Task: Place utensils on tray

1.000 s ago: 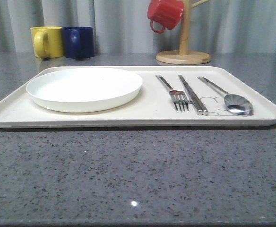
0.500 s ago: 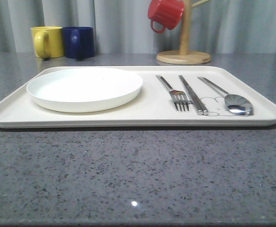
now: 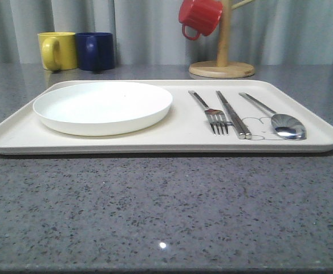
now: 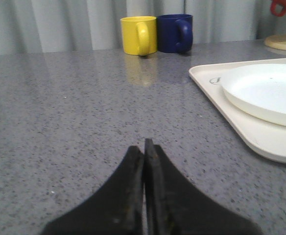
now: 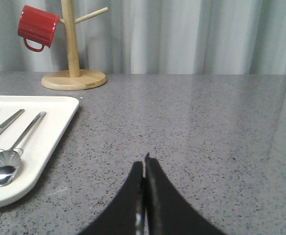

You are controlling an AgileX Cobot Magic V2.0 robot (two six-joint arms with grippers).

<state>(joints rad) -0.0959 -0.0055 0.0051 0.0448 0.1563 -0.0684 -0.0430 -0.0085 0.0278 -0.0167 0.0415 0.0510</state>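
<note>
the tray lies flat on the grey speckled worktop, and all three kinds of utensil are already on its right half. the fork lies nearest the round white plate, the pair of flat metal chopsticks lies just beside it, and the spoon lies furthest right, bowl toward the camera. they run roughly parallel, handles pointing away toward the back, and none overhangs the rim. the spoon's bowl and the chopstick tips rest by the faint rabbit drawing. the plate fills the left half of the tray, apart from the cutlery.

no cutlery shows loose on the worktop, so by my reading the placing is done and nothing is left but for the arms to rest.

in the left wrist view the left gripper sits low over bare worktop to the left of the tray, its fingers pressed together with nothing between them. in the right wrist view the right gripper sits over bare worktop to the right of the tray, fingers likewise closed on nothing, the spoon well off to its side.

at the back stand a yellow mug and a dark blue mug side by side, and a wooden mug tree with a red mug hung on it.
</note>
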